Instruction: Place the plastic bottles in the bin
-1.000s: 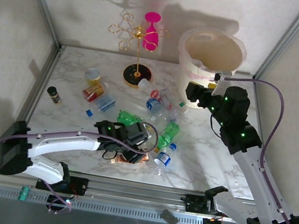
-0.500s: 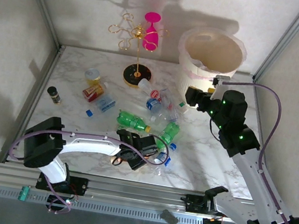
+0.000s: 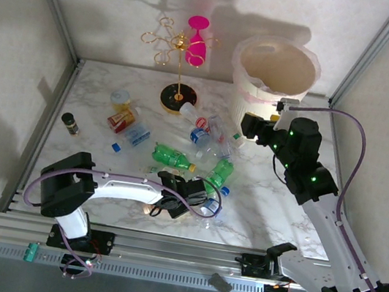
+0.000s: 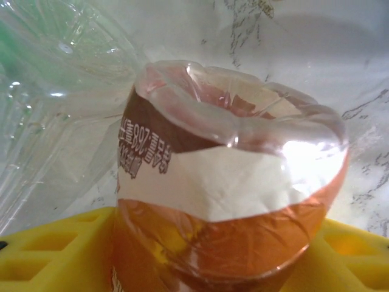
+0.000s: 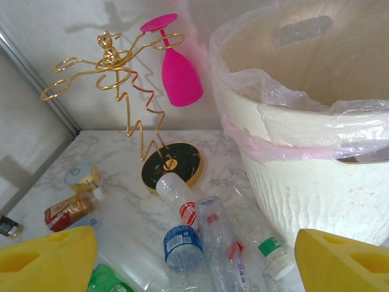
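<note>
my left gripper [image 3: 190, 196] clamps a copper-brown bottle [image 4: 231, 182] well apart from the bin [image 3: 249, 104], my right gripper [image 3: 252, 125] hangs open and empty beside it, and the other plastic bottles [image 3: 214, 138] lie unbinned near its foot.

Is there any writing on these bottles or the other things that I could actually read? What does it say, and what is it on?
Nothing here is clear enough to quote.
Copper-brown bottle: dark print on its brown-and-white label, turned sideways and blurred, not clear enough for me to read with any certainty.
Blue-labelled bottle: print too small to read.
Red-labelled bottle: print too small to read.
Bin: no writing visible.
</note>
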You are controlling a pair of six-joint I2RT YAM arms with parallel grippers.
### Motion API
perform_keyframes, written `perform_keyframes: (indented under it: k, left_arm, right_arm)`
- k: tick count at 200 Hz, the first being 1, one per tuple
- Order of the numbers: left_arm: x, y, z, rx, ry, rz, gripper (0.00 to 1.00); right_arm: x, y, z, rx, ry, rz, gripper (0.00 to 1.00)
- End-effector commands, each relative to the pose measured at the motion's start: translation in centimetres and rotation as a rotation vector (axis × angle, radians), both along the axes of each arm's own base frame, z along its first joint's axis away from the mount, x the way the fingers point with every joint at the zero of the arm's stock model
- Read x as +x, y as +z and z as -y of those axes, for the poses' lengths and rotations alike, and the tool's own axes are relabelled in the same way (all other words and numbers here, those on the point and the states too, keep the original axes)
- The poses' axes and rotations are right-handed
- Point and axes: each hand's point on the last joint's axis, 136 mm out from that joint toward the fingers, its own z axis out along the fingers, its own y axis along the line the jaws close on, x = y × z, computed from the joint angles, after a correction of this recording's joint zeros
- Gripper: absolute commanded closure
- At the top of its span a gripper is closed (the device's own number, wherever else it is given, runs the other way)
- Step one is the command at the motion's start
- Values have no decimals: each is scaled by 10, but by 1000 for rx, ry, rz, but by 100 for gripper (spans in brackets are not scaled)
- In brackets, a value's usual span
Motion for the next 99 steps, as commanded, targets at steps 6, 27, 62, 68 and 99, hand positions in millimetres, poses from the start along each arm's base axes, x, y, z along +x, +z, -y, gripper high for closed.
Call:
perform_keyframes:
  k: [6,27,62,68,99]
  left_arm:
    - [4,18,-1,-17,6,51,41]
    - [5,34,2,-55,14,68,42]
    - [7,76,9,-169,25,112,43]
    - [8,86,10,-197,26,123,43]
    - [12,151,19,-391,39,205,46]
  right_arm:
    - [-5,15,-1,30,9,49,15]
    - [-9,21,0,45,14,59,15]
    - [-17,34,2,72,19,72,15]
    - [-19,35,2,81,24,73,15]
    - [-25,40,-4,126,65,66,15]
